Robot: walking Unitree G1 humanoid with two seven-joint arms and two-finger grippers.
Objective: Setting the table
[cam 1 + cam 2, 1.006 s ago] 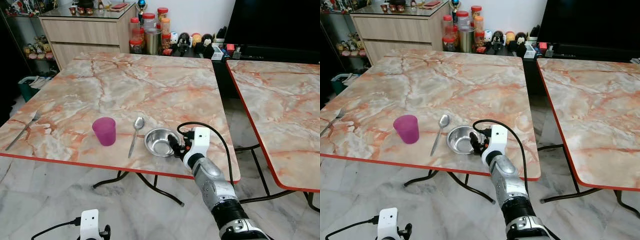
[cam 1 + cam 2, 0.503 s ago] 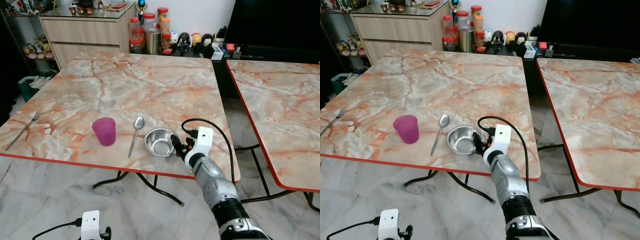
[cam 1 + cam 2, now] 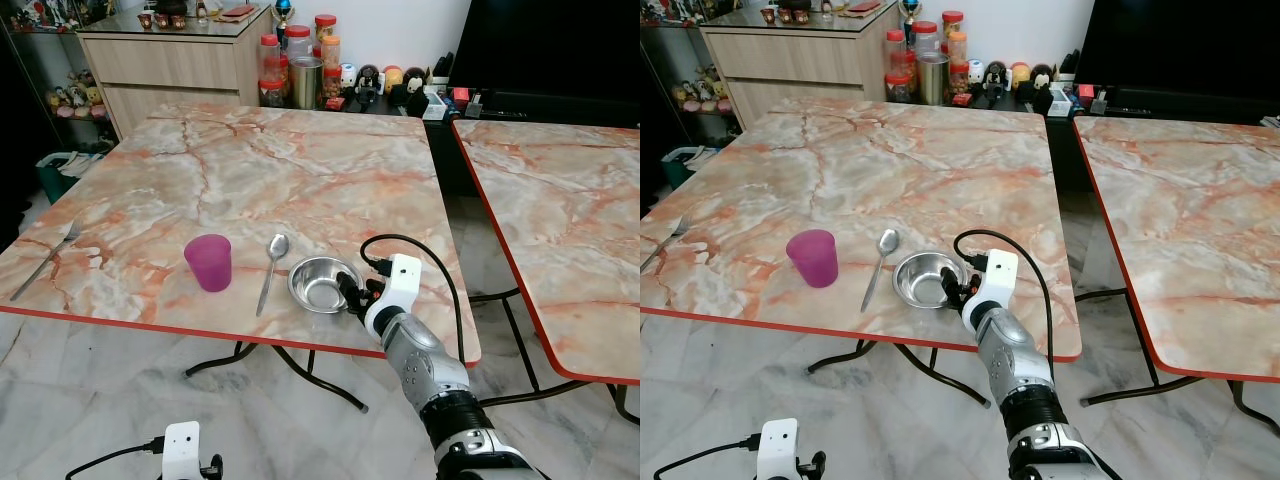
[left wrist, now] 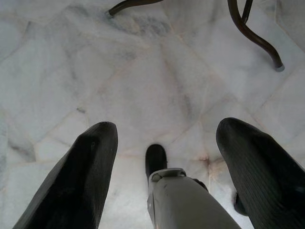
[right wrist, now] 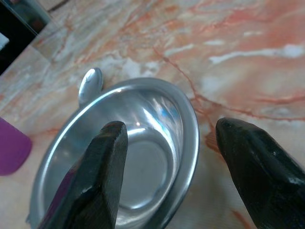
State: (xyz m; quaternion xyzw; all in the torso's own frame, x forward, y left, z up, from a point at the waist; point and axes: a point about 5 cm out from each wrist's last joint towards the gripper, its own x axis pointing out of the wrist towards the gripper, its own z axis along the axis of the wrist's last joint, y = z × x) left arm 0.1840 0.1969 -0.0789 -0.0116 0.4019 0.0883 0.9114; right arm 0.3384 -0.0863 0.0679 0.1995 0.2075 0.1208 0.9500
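My right tool (image 3: 352,295) has crept back toward the steel bowl (image 3: 322,283) after drifting off a moment ago; its fingers are spread, one over the bowl's inside, the other outside the rim (nothing pinched yet). The bowl sits lower centre of the frame on the desk (image 3: 300,170), unmoved, beside the spoon (image 3: 271,268) and purple cup (image 3: 208,262). I judge a rim grasp comes next. My left tool (image 4: 162,176) hangs spread above the floor.
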